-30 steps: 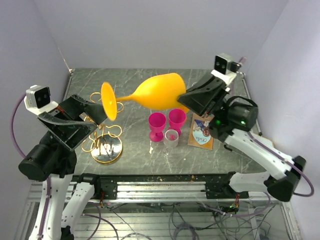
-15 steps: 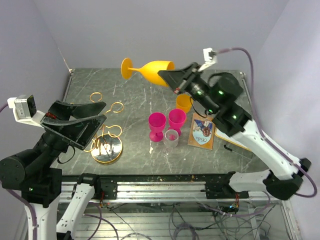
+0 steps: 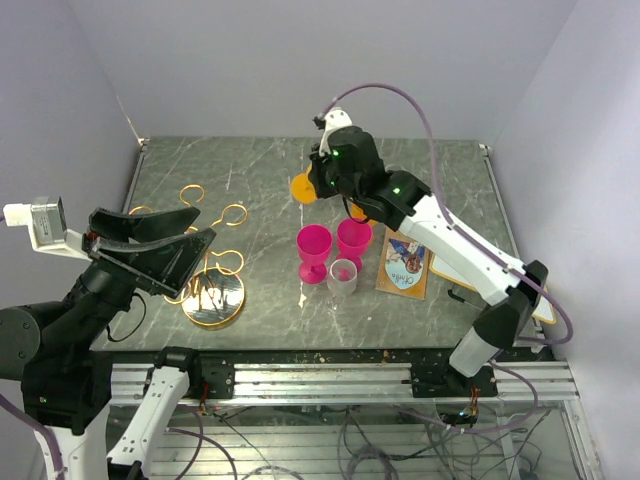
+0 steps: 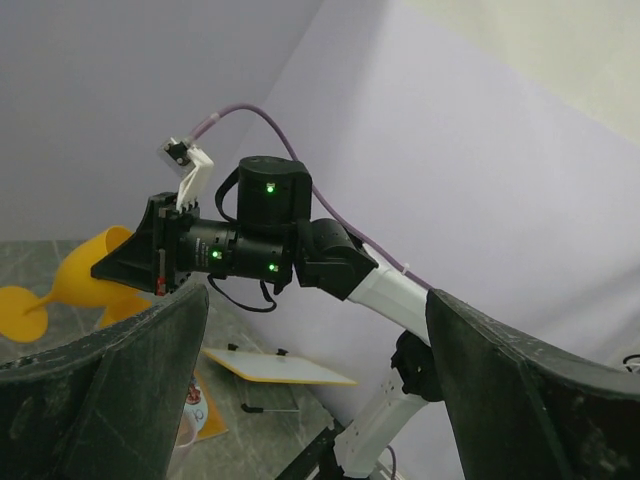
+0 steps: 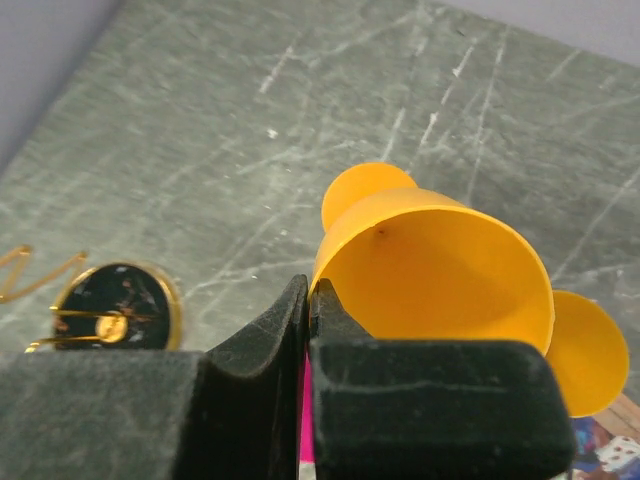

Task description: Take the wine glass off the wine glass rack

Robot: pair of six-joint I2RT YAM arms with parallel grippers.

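Observation:
The wine glass (image 5: 430,270) is orange plastic; my right gripper (image 5: 310,292) is shut on its rim, pinching the bowl wall between both fingers. The glass hangs above the marble table, foot (image 5: 365,190) pointing away. In the top view only its foot (image 3: 302,188) shows beside the right gripper (image 3: 326,184) at the table's middle back. The gold wine glass rack (image 3: 212,292) stands at the front left, with bare loop arms (image 3: 232,214). My left gripper (image 3: 200,232) hovers over the rack, open and holding nothing; its view looks across at the glass (image 4: 90,275).
Two pink goblets (image 3: 314,250) and a small clear cup (image 3: 342,275) stand mid-table, with a printed card (image 3: 405,265) to their right. An orange cup (image 5: 585,350) sits behind the goblets. A clipboard (image 4: 275,368) lies at the right edge.
The right arm has swung the glass down from high at the back and turned it over the table's middle. The left gripper finished opening wide and drew back slightly.

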